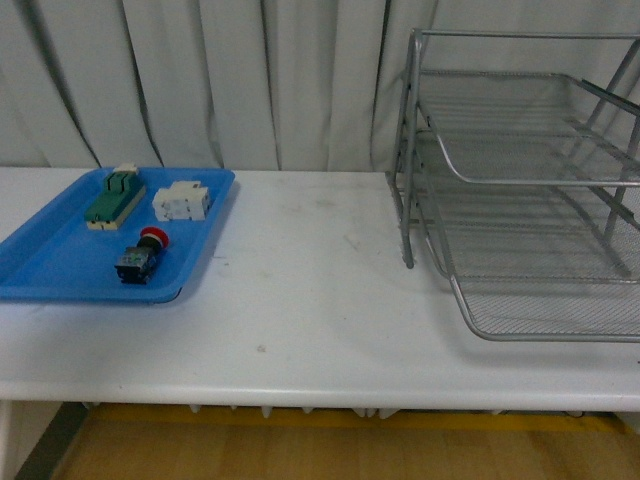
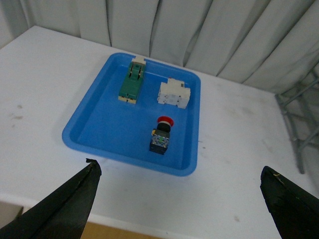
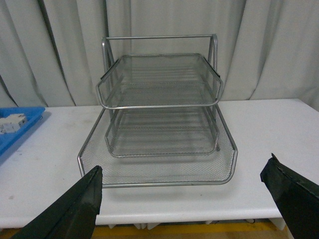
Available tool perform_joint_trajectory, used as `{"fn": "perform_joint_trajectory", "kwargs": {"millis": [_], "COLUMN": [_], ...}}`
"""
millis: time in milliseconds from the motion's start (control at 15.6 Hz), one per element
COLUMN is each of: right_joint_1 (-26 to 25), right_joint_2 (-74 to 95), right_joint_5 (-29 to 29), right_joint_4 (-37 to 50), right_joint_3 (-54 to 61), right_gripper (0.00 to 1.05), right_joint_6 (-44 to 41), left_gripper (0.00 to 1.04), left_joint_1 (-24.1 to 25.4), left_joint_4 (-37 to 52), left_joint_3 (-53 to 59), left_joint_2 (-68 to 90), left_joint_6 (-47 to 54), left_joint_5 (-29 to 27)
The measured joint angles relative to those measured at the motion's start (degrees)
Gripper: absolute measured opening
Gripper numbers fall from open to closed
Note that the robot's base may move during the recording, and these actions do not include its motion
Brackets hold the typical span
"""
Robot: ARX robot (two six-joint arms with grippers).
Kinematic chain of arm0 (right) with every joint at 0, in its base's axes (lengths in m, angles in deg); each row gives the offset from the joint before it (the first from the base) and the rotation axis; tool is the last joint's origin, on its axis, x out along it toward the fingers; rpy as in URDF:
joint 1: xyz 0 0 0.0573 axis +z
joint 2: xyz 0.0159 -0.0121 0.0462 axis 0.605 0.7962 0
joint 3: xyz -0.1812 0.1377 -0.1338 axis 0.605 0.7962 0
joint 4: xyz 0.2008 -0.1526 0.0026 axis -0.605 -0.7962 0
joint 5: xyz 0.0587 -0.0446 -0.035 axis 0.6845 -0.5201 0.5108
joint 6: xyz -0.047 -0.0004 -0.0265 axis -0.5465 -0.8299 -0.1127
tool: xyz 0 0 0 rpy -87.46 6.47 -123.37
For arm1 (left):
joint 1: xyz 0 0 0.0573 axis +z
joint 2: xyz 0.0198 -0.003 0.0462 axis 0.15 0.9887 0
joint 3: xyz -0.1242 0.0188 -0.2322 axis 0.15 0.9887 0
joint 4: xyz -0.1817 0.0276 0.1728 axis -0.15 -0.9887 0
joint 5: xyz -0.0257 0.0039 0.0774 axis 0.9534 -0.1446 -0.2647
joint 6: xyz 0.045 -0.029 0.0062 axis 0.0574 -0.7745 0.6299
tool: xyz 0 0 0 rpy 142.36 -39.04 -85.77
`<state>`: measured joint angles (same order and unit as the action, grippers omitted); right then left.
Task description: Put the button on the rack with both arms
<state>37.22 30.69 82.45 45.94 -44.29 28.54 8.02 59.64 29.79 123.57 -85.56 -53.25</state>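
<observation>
Pickup not begun: left pincer [image 2: 178, 169] and right pincer [image 3: 183, 167] both spread, empty.
The red-capped push-button [image 1: 140, 256] with black-and-blue body lies in the flat blue plastic tray [image 1: 50, 262], well apart from the silver wire-mesh three-tier rack [image 1: 520, 180]; best to straddle its blocky body, not the round cap.

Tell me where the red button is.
In the front view the button lies in the blue tray on the left, nearer the camera than the green switch block and white component, far from the rack on the right.
</observation>
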Motion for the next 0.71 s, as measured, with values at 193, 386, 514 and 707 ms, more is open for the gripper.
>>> {"fn": "perform_joint_trajectory", "kwargs": {"millis": [193,386,514,707], "right_joint_1": [0.00,0.00,0.00,0.00], "right_joint_2": [0.00,0.00,0.00,0.00], "right_joint_5": [-0.02,-0.02,0.00,0.00], "right_joint_4": [-0.02,-0.02,0.00,-0.02], "right_joint_3": [0.00,0.00,0.00,0.00], "right_gripper": [0.98,0.98,0.98,0.98], "right_joint_6": [0.00,0.00,0.00,0.00], "left_gripper": [0.98,0.98,0.98,0.98], "left_joint_1": [-0.39,-1.33,-2.16,-2.16], "left_joint_4": [3.41,1.84,-1.88,-5.81], "left_joint_3": [-6.21,-14.99,-26.51,-36.76], "left_joint_2": [13.20,27.10,42.77,54.40], "left_joint_6": [2.99,7.15,12.02,14.53], "left_joint_5": [0.24,-0.63,-1.88,-1.99]}}
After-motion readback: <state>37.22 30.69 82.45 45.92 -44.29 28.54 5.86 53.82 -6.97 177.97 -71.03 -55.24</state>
